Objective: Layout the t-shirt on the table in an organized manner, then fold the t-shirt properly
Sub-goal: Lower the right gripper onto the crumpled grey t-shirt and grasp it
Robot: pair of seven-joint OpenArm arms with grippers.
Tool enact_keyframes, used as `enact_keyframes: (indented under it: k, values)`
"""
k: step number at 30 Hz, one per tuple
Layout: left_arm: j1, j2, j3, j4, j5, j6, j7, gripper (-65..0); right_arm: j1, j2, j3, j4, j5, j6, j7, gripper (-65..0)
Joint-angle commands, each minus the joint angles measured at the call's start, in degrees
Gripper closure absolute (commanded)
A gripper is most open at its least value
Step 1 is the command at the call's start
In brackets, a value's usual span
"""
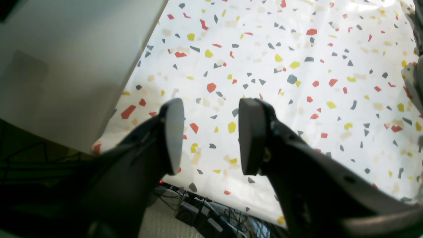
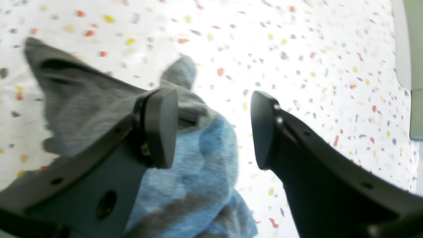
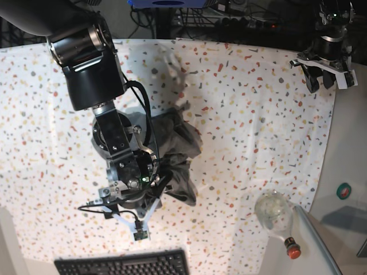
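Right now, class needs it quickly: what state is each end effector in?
Left end effector: open, empty, above the table.
Right end effector: open, holding nothing, over the crumpled t-shirt.

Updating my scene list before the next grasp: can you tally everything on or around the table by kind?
Garments: 1, the crumpled t-shirt on the table
Grippers: 2, the left gripper and the right gripper, both open
Bottles: 1, the clear bottle with a red cap
Keyboards: 1, the keyboard
Total: 5
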Motion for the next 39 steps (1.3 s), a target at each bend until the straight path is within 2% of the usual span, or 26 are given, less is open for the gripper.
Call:
enact_keyframes:
  k: [1, 4, 10, 11, 12, 13, 14, 15, 19, 22, 25, 29, 36, 39]
  values:
    - [-0.15, -0.57, -0.16, 0.87, -0.10, -0.10, -1.12, -26.0, 1.54, -0.16, -0.03, -0.13, -0.51, 0.58, 0.89, -33.5]
    - [-0.41, -0.57, -0.16, 0.87, -0.10, -0.10, -1.12, -26.0, 2.42, -0.16, -0.03, -3.74, -0.51, 1.11, 1.59, -33.5]
    - [-0.50, -0.57, -0.16, 0.78, -0.10, -0.10, -1.12, -26.0, 4.18, -0.16, 0.50, -12.18, -0.42, 1.11, 6.95, -32.4]
    - [-0.50, -0.57, -0.16, 0.69, -0.10, -0.10, -1.12, -26.0, 4.18, -0.16, 0.50, -12.27, -0.42, 1.11, 7.30, -29.9]
    - [-0.50, -0.57, -0.16, 0.34, -0.10, -0.10, -1.12, -26.0, 4.09, -0.16, 0.59, -12.18, -0.42, 1.11, 7.39, -23.9]
    - [-0.50, -0.66, -0.16, -0.01, -0.10, -0.10, -1.12, -26.0, 4.09, -0.16, 0.59, -12.18, -0.42, 1.11, 7.30, -15.2]
    - [-0.59, -0.66, -0.16, -0.45, -0.10, -0.10, -1.12, -26.0, 4.09, -0.08, 0.59, -12.09, -0.42, 1.11, 7.30, -3.6]
    - [-0.68, -0.66, -0.16, -0.80, -0.10, -0.10, -1.12, -26.0, 3.91, -0.08, 0.59, -11.56, -0.42, 0.93, 7.30, 0.0]
    - [-1.73, -0.66, -0.16, -2.65, -0.10, -0.10, -1.12, -26.0, -1.80, 0.01, 6.04, 0.57, -0.69, 0.85, 6.95, 0.0]
    - [-2.17, -0.74, -0.07, -3.79, -0.01, -0.10, -1.12, -26.0, -5.76, 0.19, 8.94, 9.89, -0.69, 1.02, 4.23, 0.0]
    - [-2.61, -0.83, 1.16, -4.41, 0.34, -0.18, -1.12, -26.0, -8.57, 2.91, 10.61, 15.69, -0.60, 1.11, 2.29, 0.0]
    - [-4.81, -1.01, 7.14, -4.49, 0.34, -0.18, -1.12, -25.8, -11.74, 6.17, 12.45, 20.35, -0.60, 1.11, 1.94, 0.0]
    - [-12.72, -1.01, 18.83, -5.99, 0.43, -0.10, -1.12, -25.8, -15.78, 8.63, 17.73, 24.83, -0.60, 1.29, 1.06, 0.0]
    - [-15.18, -0.92, 21.20, -5.99, 0.43, -0.10, -1.12, -25.7, -15.60, 9.24, 17.64, 25.89, -0.60, 4.10, 1.06, 0.0]
